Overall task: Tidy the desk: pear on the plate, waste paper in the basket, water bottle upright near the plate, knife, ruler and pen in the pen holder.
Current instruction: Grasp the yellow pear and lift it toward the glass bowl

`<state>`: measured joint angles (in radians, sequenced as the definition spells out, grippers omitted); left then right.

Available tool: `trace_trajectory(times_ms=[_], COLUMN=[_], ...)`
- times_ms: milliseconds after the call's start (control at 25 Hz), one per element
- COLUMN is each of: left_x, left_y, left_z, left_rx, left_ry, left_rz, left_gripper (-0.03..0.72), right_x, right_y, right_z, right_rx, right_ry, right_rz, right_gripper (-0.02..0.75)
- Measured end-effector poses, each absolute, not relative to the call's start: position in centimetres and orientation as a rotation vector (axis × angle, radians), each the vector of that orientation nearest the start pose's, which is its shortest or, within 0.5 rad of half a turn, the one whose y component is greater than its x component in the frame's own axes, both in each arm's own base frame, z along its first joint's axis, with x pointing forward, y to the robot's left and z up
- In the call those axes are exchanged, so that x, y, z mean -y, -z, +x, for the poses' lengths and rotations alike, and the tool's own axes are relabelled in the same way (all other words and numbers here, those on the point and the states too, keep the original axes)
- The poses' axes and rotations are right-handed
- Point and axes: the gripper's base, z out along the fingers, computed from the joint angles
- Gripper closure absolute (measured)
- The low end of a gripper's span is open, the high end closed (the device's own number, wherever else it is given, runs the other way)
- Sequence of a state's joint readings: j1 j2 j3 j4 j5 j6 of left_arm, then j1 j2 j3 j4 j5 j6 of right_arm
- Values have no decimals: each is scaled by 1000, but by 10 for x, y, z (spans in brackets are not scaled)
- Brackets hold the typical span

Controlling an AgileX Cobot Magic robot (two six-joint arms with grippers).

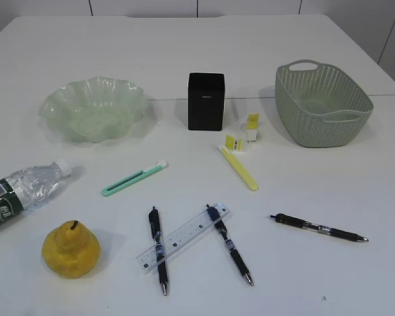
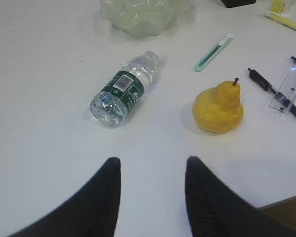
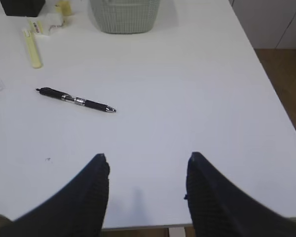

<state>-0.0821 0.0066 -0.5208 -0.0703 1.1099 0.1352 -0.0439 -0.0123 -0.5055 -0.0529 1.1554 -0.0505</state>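
Note:
The yellow pear (image 1: 70, 250) sits front left, and the water bottle (image 1: 26, 191) lies on its side beside it. The green plate (image 1: 52, 105) is back left, the black pen holder (image 1: 206, 101) in the middle and the basket (image 1: 322, 105) back right. Waste paper scraps (image 1: 243, 135) lie by the holder. A green knife (image 1: 133, 180), a yellow knife (image 1: 239, 169), a clear ruler (image 1: 183, 237) and three pens (image 1: 318, 228) lie on the desk. My left gripper (image 2: 153, 160) is open and empty, short of the bottle (image 2: 123, 89) and pear (image 2: 218, 106). My right gripper (image 3: 147, 157) is open and empty, near a pen (image 3: 76, 99).
Two pens (image 1: 158, 250) (image 1: 229, 243) cross the ruler. The desk's front edge lies just under my right gripper and its right edge (image 3: 266, 89) drops to a wooden floor. Neither arm shows in the exterior view.

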Motion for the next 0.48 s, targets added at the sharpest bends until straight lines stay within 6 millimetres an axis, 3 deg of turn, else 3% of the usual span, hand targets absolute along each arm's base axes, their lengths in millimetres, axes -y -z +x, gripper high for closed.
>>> trace_trajectory(times_ms=[240, 480], left_x=[5, 6], left_y=[-279, -279], left_z=[-7, 5], left_rx=[-2079, -2155], left_ry=[55, 63], left_rz=[228, 229], left_gripper=[377, 273], right_x=[5, 5], right_y=[-273, -273], right_z=[9, 23], right_rx=[-2250, -2311], right_ry=[89, 82], right_rz=[51, 65], right_gripper=[350, 349])
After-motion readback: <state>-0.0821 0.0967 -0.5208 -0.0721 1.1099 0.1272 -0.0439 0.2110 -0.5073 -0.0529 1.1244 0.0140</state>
